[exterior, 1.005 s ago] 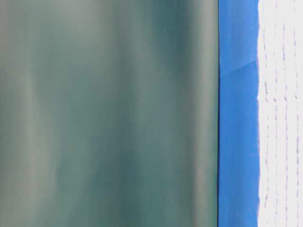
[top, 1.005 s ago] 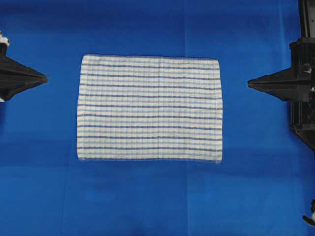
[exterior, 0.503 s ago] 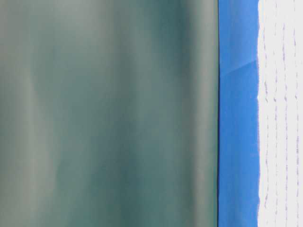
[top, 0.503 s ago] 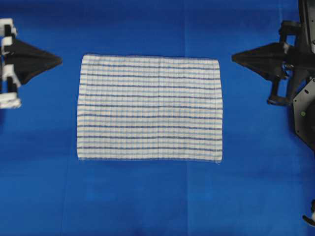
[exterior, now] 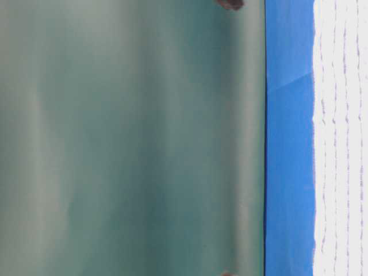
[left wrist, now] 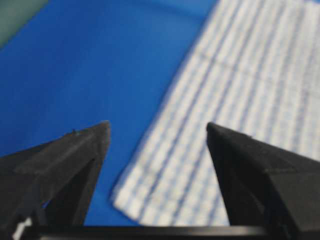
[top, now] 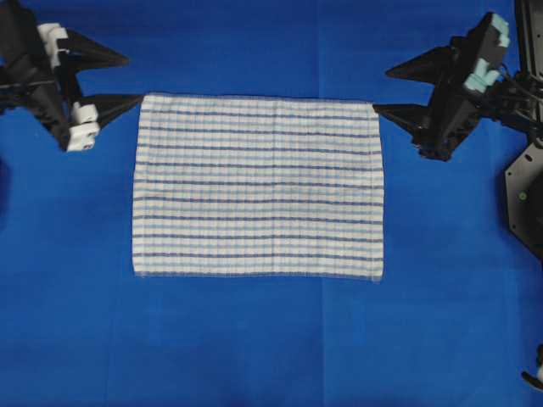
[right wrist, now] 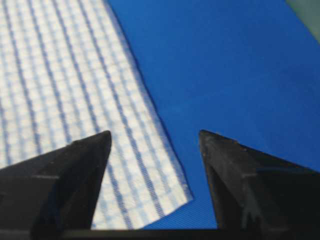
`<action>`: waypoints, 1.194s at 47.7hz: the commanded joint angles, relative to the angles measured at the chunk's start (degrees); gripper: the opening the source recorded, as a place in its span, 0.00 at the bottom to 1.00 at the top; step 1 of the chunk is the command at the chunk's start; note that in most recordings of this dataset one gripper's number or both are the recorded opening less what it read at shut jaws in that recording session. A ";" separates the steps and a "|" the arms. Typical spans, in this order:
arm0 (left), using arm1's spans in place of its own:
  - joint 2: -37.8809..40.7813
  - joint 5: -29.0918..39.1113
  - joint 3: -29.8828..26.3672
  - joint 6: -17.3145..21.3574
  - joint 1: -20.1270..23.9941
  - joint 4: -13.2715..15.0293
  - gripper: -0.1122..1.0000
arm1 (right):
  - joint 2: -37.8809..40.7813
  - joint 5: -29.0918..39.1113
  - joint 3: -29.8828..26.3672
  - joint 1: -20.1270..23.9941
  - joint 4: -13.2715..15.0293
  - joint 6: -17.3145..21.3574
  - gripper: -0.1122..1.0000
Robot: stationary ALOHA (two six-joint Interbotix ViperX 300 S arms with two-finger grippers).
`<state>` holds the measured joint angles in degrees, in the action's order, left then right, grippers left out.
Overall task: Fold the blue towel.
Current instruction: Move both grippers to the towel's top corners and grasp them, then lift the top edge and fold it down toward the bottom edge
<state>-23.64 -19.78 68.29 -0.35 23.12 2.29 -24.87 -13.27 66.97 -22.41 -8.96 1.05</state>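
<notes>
Lying flat and unfolded, the blue towel (top: 258,186), a white woven cloth crossed by thin dark-blue and light-blue stripes, occupies the middle of the blue table cover (top: 254,348) in the overhead view, its long edges running left to right and all four corners spread out.

At the towel's far left corner, the left gripper (top: 129,80) stands with its jaws wide apart, one black fingertip just beside the corner and the other over bare blue cover beyond the towel's far edge. The left wrist view shows the two black fingers (left wrist: 75,160) spread, the towel's corner (left wrist: 200,125) lying between and below them; whether either tip touches the cloth cannot be told.

At the far right corner, the right gripper (top: 380,90) mirrors it, jaws likewise wide, one tip just beside the corner and the other over the cover. The right wrist view shows the towel's corner (right wrist: 75,90) under the gap between the fingers (right wrist: 75,170). Neither gripper holds anything.

The table-level view shows only a blurred grey-green surface (exterior: 132,138), a strip of the cover, a pale band of towel (exterior: 342,138) and small dark bits of the grippers at the top and bottom edges.
</notes>
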 commanded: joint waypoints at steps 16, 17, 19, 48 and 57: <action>16.70 -8.17 -1.67 0.62 5.27 0.09 0.75 | 17.49 -11.43 -0.62 -2.90 -1.76 0.00 0.76; 17.31 -8.35 -1.85 0.62 5.19 0.09 0.75 | 18.28 -11.87 -0.62 -2.90 -1.93 0.00 0.76; 18.63 -8.79 -2.11 0.62 5.27 0.09 0.75 | 19.86 -12.74 -0.70 -2.90 -2.37 0.00 0.75; 28.13 -9.93 -3.96 0.62 3.16 0.09 0.23 | 25.84 -15.12 -1.58 -1.67 -3.25 -0.09 0.24; 28.13 -9.93 -4.22 0.70 2.72 0.09 0.14 | 25.84 -15.21 -1.76 -1.14 -3.34 0.00 0.15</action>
<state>4.75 -29.88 64.51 0.26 26.19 2.29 1.32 -28.21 65.74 -23.82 -12.22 1.05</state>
